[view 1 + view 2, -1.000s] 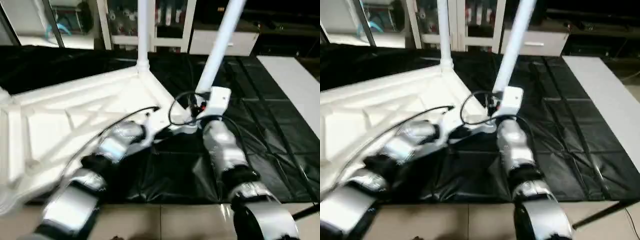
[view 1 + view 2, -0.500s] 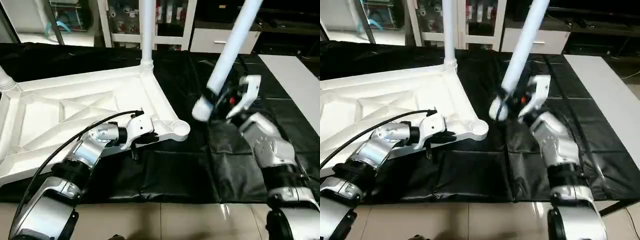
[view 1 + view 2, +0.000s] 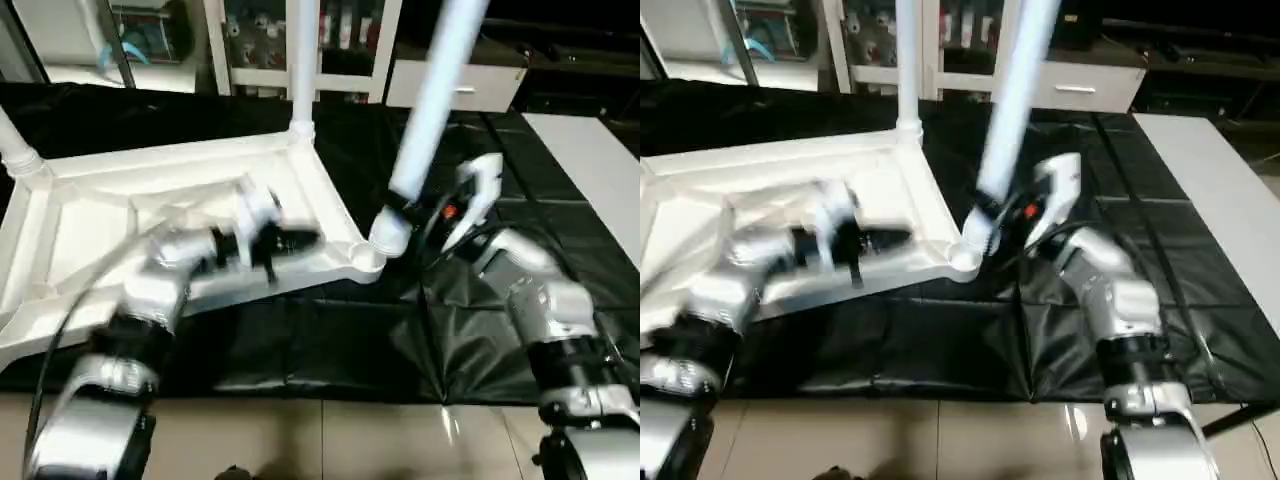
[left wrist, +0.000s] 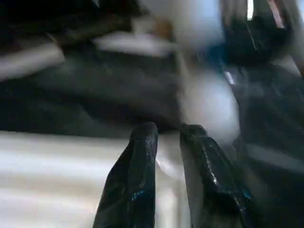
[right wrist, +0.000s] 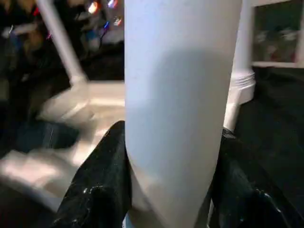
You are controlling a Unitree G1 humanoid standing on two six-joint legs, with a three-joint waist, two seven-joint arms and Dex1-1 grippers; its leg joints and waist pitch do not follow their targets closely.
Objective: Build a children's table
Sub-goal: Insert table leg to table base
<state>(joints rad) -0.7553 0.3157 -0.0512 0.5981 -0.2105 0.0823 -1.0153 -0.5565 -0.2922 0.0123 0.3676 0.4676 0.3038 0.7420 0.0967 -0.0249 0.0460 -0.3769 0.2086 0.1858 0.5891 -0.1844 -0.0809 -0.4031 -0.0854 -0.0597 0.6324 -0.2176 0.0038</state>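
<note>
Left eye view: tabletop (image 3: pixel 150 200) upside down on the black cloth (image 3: pixel 330 340).
Left gripper (image 3: pixel 300 240): fingers slightly parted, off the tabletop's near corner socket (image 3: pixel 366 257) it pinched a second ago.
Right gripper (image 5: pixel 166 190): clamped on leg (image 3: pixel 430 110), swung back so its flared end sits just over that socket. Seating's next, I reckon.

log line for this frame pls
right pincer: shut on leg | leg foot at near corner socket, tilted | left pincer: over tabletop
</note>
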